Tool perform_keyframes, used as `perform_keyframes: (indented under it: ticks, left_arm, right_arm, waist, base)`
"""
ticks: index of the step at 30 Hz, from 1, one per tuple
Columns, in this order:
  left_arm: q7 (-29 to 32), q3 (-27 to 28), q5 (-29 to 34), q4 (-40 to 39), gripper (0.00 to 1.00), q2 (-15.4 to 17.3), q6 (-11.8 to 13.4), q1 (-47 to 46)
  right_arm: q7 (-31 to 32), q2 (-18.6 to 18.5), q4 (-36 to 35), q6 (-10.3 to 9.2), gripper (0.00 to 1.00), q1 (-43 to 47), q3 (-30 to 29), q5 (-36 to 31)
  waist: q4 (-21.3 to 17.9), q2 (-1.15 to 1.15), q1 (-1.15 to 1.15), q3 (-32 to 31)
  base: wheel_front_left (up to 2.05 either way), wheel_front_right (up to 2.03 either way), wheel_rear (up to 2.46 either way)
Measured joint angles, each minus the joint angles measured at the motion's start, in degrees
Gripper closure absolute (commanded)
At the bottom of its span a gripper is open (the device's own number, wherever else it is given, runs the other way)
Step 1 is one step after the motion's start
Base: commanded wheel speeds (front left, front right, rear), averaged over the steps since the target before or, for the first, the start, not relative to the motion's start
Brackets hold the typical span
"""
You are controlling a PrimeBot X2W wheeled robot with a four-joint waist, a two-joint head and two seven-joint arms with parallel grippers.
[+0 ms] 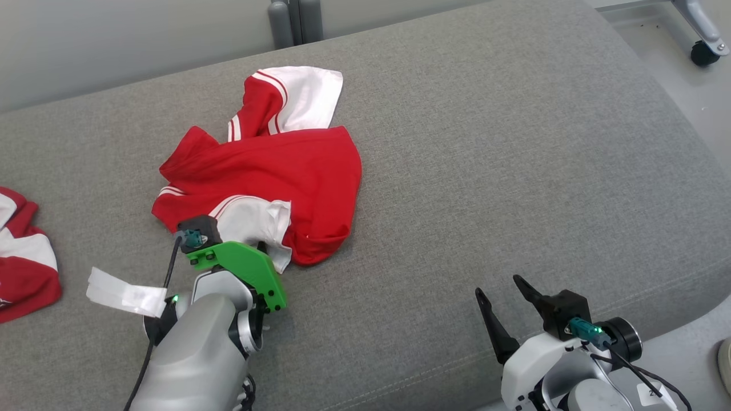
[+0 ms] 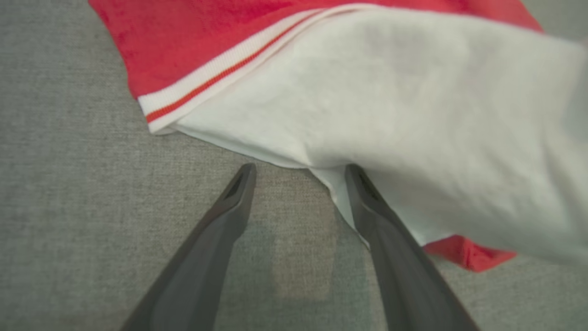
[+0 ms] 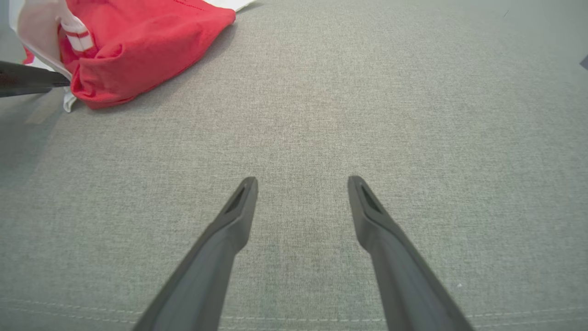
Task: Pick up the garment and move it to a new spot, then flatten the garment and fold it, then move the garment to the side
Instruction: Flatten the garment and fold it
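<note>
Red and white garment [image 1: 268, 177] sits in a crumpled heap on the grey cushion [image 1: 485, 142], a bit left of centre in the head view. One white part pokes toward the top of the frame and another white flap lies at its lower edge. The left gripper [image 2: 301, 170] is right at that lower flap. In the head view its fingers are tucked under the green bracket [image 1: 245, 268], so the left wrist view is the better look. There the jaws are spread wide with bare cushion between them. The finger on the right of the frame has its tip at the white hem and the other is on plain grey. Can't tell if it's actually touching the cloth, but nothing is gripped. The right gripper [image 1: 498, 285] is at the lower right of the head view, well apart from the garment. It's also spread wide over bare cushion with nothing in it, and the right wrist view [image 3: 303, 181] shows the same. In that view the garment is up in the top left corner. A second red and white piece [image 1: 23, 257] lies at the left edge of the head view. There's a white tag [image 1: 123, 294] on the left arm.
</note>
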Motion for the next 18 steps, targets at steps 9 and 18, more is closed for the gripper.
perform_keyframes:
  ticks: [9,18]
  left_arm:
    - [0.9,-2.4,-0.7,3.0,1.0,-0.5,-3.0,-1.4]
    - [-3.4,-3.1,-6.0,0.7,1.0,-1.1,-4.3,-1.0]
  right_arm:
    - [0.5,0.0,-0.6,0.0,0.0,0.1,0.3,-0.4]
    - [1.0,0.0,-0.7,0.0,0.0,0.5,-0.2,-0.6]
  waist:
    - [0.0,0.0,0.0,0.0]
    - [1.6,0.0,0.0,-0.8]
  base:
    - [0.0,0.0,0.0]
    - [0.0,0.0,0.0]
